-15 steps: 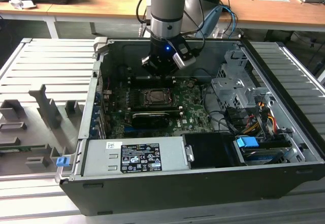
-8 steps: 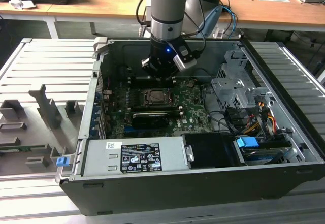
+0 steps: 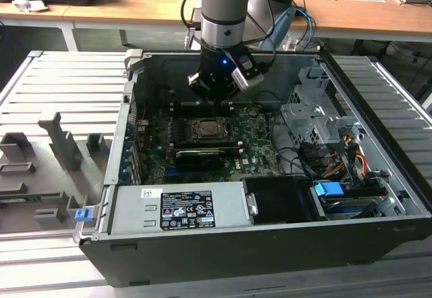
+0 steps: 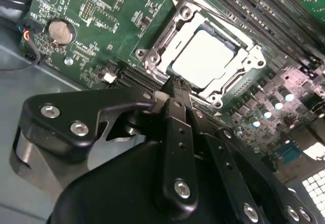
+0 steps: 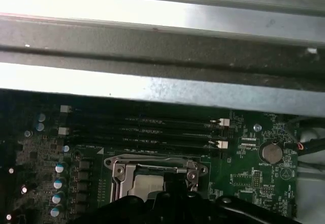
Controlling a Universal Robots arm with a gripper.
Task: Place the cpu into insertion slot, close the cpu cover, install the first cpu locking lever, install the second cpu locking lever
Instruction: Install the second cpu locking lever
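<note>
The cpu (image 4: 203,56) lies flat in the insertion slot (image 4: 244,41) on the green board, its pale metal top showing through the window of the cpu cover (image 4: 223,84), which lies down over it. A thin wire lever (image 4: 223,20) runs along one side of the socket. My gripper (image 4: 175,84) is shut with nothing between its fingers, its tip just at the socket's edge; contact cannot be judged. In the exterior view the gripper (image 3: 219,98) hangs just behind the socket (image 3: 208,130). The first wrist view shows the cpu (image 5: 147,186) under the cover (image 5: 119,170).
The board sits inside an open computer case (image 3: 128,109). Black memory slots lie just in front of the socket, more memory slots (image 5: 167,130) behind it. A drive cage (image 3: 310,119) and cables (image 3: 337,156) fill the exterior view's right. A coin battery (image 4: 60,32) sits nearby.
</note>
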